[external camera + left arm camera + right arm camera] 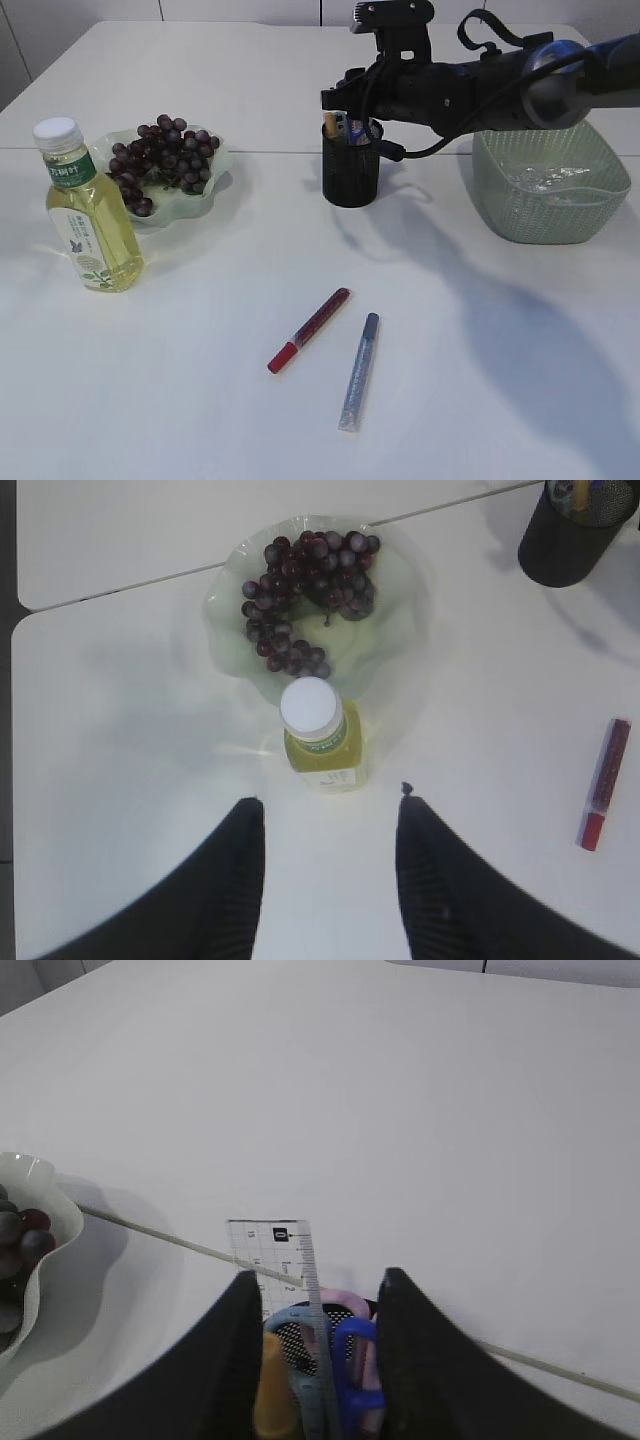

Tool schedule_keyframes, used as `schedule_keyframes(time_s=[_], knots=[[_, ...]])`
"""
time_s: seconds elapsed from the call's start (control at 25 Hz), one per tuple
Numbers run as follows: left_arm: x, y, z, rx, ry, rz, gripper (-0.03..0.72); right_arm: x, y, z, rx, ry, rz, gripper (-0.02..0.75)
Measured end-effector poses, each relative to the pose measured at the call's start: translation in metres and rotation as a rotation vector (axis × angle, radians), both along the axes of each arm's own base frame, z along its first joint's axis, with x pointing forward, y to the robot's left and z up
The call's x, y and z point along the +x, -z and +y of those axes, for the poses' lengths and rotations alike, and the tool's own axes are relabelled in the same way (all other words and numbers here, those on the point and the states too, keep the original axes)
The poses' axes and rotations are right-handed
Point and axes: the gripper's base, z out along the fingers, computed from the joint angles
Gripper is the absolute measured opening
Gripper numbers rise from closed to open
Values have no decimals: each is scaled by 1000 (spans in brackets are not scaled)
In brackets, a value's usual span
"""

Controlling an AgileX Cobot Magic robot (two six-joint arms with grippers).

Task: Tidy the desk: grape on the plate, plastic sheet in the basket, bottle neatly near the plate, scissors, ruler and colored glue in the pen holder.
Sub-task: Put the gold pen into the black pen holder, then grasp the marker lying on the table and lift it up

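Standing between tool [315, 1305] fingers: ruler [290, 1280]

The right arm hides the pen holder [351, 175] rim; the plastic sheet [548, 181] in the basket [520, 215] is indistinct.

Right gripper [315, 1310] spread above pen holder [318, 1328]. Ruler [290, 1290] upright between fingers [425, 1360], beside blue scissors [355, 1365] and yellow item [272, 1390]. Plate [40, 1230] with grapes [18, 1235] at left edge.

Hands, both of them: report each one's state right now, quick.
Left hand: open, holding nothing, hovering high over the table.
Right hand: open over the pen holder, straddling the ruler; no grip visible.
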Motion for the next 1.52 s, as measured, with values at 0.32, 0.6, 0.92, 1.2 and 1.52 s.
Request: schedule_keyframes(time_s=[0.32, 0.6, 0.92, 1.2, 1.52], knots=[[0, 0, 1, 6, -3, -2, 317, -4, -12, -1, 15, 7, 43, 380], [0, 0, 2, 16, -8, -6, 315, -19, -69, -3, -15, -9, 237, 382], [0, 0, 2, 17, -8, -7, 310, -55, -85, -5, -80, -69, 685, 382], [1, 0, 2, 17, -8, -7, 309, -74, -81, -10, -159, -93, 894, 382], [1, 0, 2, 17, -8, -7, 309, -75, -82, -10, -147, -84, 902, 382]])
